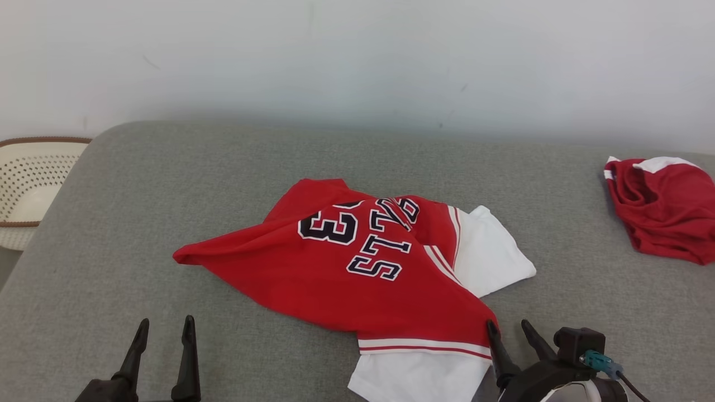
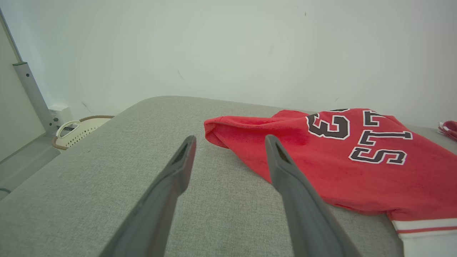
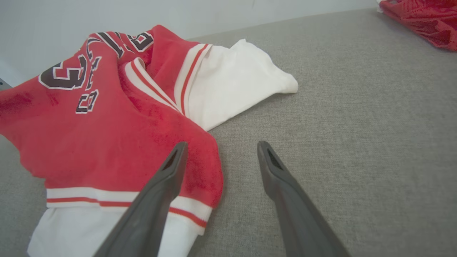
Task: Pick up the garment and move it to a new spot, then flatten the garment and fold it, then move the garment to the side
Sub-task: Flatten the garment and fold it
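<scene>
Red jersey (image 1: 357, 268) lay crumpled mid-cushion (image 1: 167, 184), number side up, white sleeves splayed toward 3 and 6 o'clock. Left gripper (image 1: 166, 320) hovered at 7 o'clock, jaws spread wide, empty, clear of the cloth. Right gripper (image 1: 508, 322) sat at 5 o'clock, equally wide, holding nothing. One finger was over the striped sleeve band and one over bare cushion, probably straddling that edge to pinch it; contact unclear. Pick-up judged not yet begun. Second red garment (image 1: 665, 212) at 3 o'clock, basket (image 1: 28, 184) at 9, both well apart.
</scene>
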You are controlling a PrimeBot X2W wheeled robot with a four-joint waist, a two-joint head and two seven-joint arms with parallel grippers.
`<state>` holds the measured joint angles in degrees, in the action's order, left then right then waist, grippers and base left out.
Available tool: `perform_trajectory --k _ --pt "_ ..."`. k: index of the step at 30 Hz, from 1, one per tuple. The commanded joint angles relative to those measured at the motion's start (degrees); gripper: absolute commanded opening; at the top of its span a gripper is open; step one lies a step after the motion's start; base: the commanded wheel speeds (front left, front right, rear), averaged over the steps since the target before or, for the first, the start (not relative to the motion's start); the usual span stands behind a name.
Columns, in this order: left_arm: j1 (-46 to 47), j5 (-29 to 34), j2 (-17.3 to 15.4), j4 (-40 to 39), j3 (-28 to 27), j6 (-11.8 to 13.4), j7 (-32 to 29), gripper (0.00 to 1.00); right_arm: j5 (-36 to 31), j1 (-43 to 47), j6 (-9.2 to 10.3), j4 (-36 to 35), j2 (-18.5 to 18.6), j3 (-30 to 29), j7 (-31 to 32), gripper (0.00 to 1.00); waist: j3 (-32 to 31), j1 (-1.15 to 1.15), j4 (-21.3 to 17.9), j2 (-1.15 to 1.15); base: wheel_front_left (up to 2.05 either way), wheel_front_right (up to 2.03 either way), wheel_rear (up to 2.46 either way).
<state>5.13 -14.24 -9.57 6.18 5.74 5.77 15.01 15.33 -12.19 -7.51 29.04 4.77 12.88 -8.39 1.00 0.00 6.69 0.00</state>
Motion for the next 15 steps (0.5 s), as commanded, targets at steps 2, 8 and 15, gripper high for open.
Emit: perform_trajectory --k 2,8,15 --pt "0.52 0.90 0.49 0.45 -0.33 -0.72 0.21 1.00 0.97 -1.38 0.04 2.75 0.44 0.71 0.06 1.00 0.48 0.00 1.14 0.00 0.00 0.00 0.00" --pt "1.38 1.80 1.61 1.17 -1.03 -2.12 0.21 1.00 3.26 -3.76 0.04 8.94 0.43 3.05 -0.03 1.00 1.12 0.00 2.47 0.00 0.00 0.00 0.00" --pt "1.54 2.46 2.53 1.90 -2.32 -3.32 0.21 1.00 5.32 -6.44 0.04 13.06 0.57 6.20 -2.52 0.00 1.43 0.00 2.78 0.00 0.00 0.00 0.00"
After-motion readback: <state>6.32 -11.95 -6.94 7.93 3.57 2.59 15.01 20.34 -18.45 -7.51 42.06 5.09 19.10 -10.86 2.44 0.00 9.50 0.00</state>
